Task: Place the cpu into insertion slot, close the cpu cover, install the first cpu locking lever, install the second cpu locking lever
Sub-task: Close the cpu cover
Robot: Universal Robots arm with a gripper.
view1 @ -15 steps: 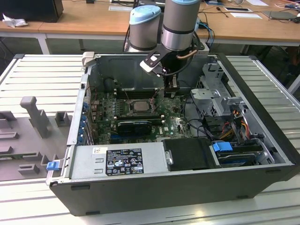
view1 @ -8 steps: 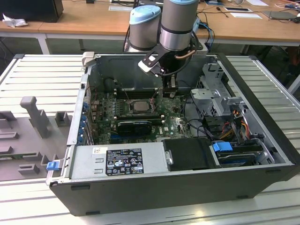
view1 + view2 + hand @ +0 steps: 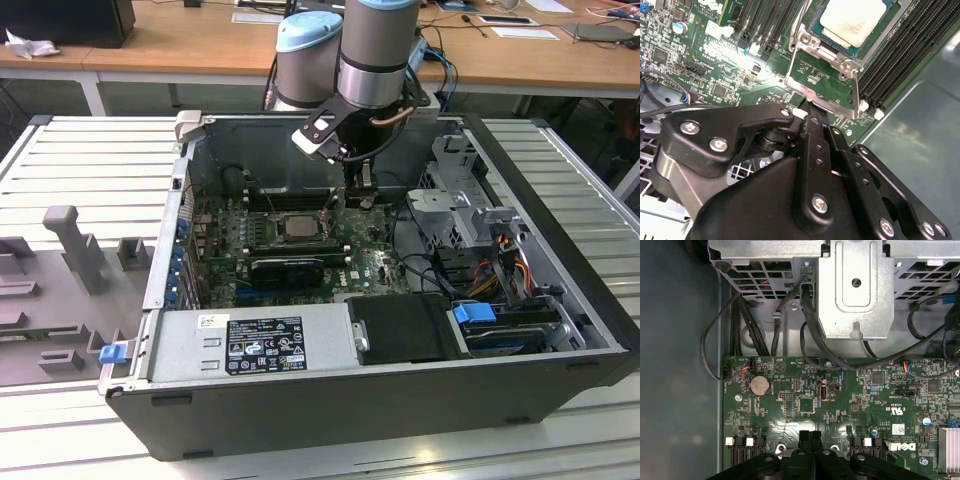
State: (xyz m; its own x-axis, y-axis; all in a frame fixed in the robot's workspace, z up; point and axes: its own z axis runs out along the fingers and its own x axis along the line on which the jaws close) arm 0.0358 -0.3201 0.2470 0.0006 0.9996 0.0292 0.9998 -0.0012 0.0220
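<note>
Hangs low over the motherboard (image 3: 790, 415), gripper (image 3: 806, 112) pressed together, pinching nothing, just beside the cpu cover. Has the cpu (image 3: 852, 20) seated in the insertion slot (image 3: 816, 36), cpu cover (image 3: 842, 64) seemingly raised. Could skid off that raised cover and gouge the board.

cpu (image 3: 852, 20): clipped by the second wrist view's edge
motherboard (image 3: 715, 65): a large part hidden behind the gripper (image 3: 809, 112)
</note>
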